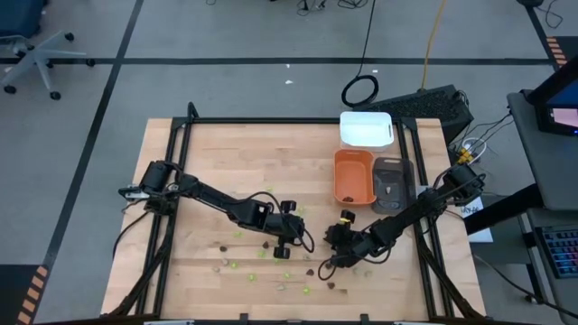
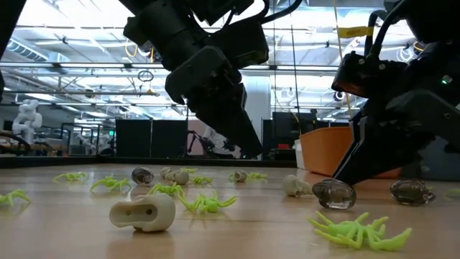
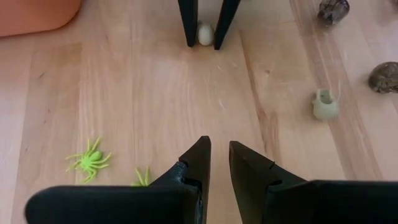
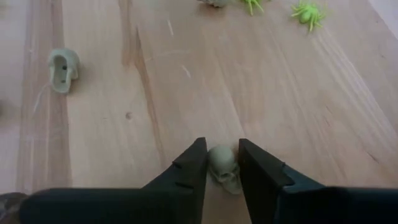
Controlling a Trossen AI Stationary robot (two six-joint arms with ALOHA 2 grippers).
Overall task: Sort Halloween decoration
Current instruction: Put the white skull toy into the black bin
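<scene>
Right gripper (image 4: 222,163) stood low over the table (image 1: 226,162), its two fingers set on either side of a pale skull (image 4: 224,169) and nearly touching it. Whether the pads had firm contact could not be confirmed; the grip was judged to be closing, not complete. This placement suited a pinch across the skull's narrow sides, ready for a lift toward the trays.

Left gripper (image 3: 219,163) hovered close by with its fingers drawn near together and nothing between them. It was judged to be waiting clear of the working arm.

The Halloween decoration lay scattered on the wood: lime-green spiders (image 2: 205,203), dark brown pieces (image 2: 334,193) and further pale skulls (image 2: 144,213). The orange tray (image 1: 354,175), white tray (image 1: 366,129) and grey tray (image 1: 392,183) sat together at the far right, well apart from most pieces, presumably one per colour.

Limits of view:
- Tray contents could be made out only in part.
- In the low view the arms hid part of the table.
- The overhead camera showed the pieces only as specks.
</scene>
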